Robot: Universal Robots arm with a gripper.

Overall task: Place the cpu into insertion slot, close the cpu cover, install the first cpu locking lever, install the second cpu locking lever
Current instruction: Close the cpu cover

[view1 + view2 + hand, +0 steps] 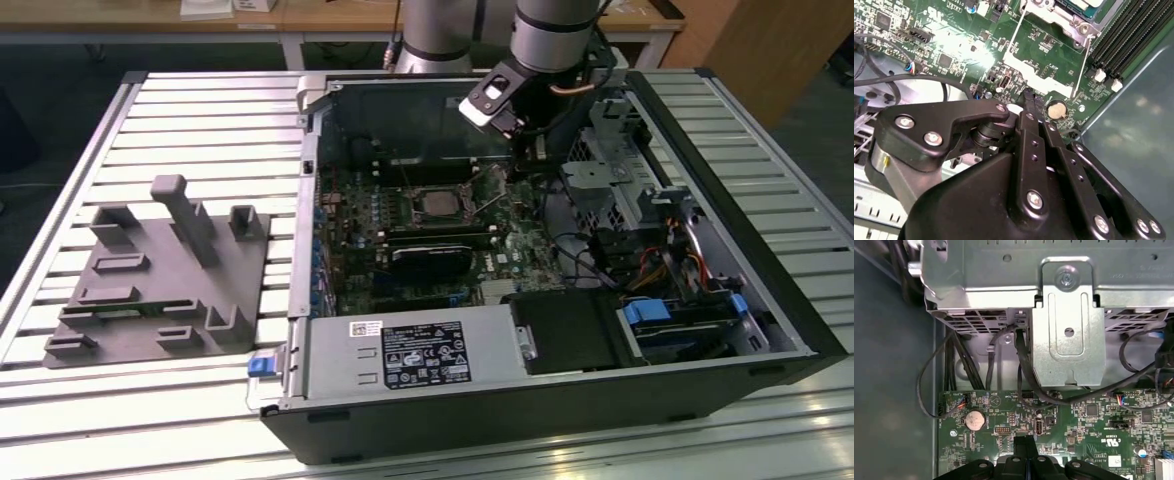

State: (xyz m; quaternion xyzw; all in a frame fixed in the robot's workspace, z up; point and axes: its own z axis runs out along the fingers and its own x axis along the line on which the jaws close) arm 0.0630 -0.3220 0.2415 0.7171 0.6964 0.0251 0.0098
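In the exterior view the insertion slot (pixel 438 203) sits on the green board inside the open computer case (pixel 534 420). The silvery cpu cover (pixel 1061 17) lies flat over it, and the pale cpu (pixel 1081 3) shows through its window. Two thin wire locking levers (pixel 1013 37) (pixel 1080 67) run alongside the socket, and in the exterior view they slant up off the board (pixel 491 207). My gripper (pixel 525 163) hangs just to the exterior view's right of the socket. Its black fingertips (pixel 1030 96) are pressed together with nothing between them, close above the board beside a coin battery (pixel 1055 109).
A silver drive bracket (pixel 1069 335) and black cables (pixel 1024 370) stand close beyond the gripper. Memory slots (pixel 1124 45) flank the socket. A long black card (pixel 430 255), the power supply (pixel 400 355) and a drive cage (pixel 667 320) fill the case. A grey fixture block (pixel 160 270) sits outside on the table.
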